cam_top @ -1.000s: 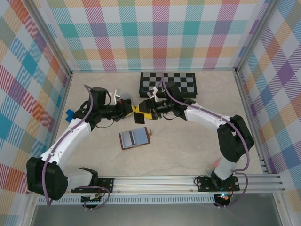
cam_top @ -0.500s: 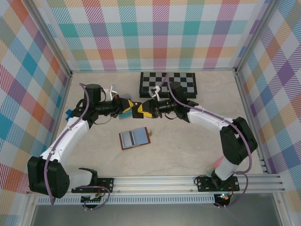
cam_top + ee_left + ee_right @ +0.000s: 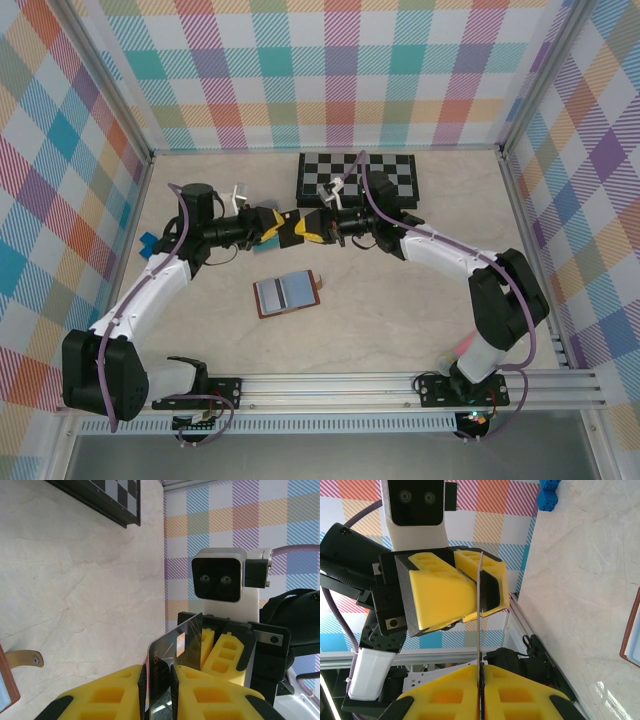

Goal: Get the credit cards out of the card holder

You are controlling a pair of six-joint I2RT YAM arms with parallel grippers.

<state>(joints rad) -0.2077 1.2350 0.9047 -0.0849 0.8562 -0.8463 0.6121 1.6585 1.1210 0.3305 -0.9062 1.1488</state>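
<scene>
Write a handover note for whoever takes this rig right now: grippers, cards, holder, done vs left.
Left gripper: part open around one end of a dark card, held in the air.
Right gripper: shut on the other end of the same card, facing the left one.
Card holder: lying open on the table, nearer the arm bases than the grippers, untouched.
Done: one card is out of the holder; this looks like a hand-off between the arms.
Left: one gripper lets go and the card gets set down. The top view is too small to show whether more cards sit in the holder, so check.
</scene>
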